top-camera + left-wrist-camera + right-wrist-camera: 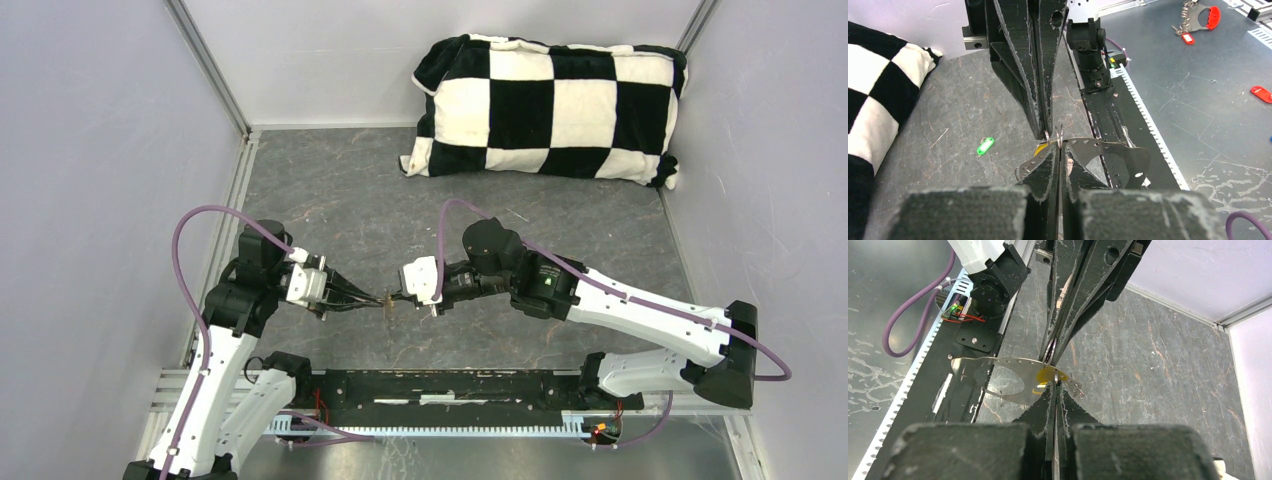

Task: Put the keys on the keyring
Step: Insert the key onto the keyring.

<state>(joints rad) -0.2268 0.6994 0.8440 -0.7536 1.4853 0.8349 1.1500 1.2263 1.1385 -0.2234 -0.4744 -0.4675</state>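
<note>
Left fingers (1043,172), green key (984,146), pillow (878,100) beyond

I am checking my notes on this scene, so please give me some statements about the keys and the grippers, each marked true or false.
1. The green key lies on the table, apart from both grippers. True.
2. The left gripper is wide open. False: it is shut.
3. The yellow key lies flat beside the green key. False: it is between the tips of the two grippers.
4. The right gripper is shut, and its tip almost meets the left gripper's. True.
</note>
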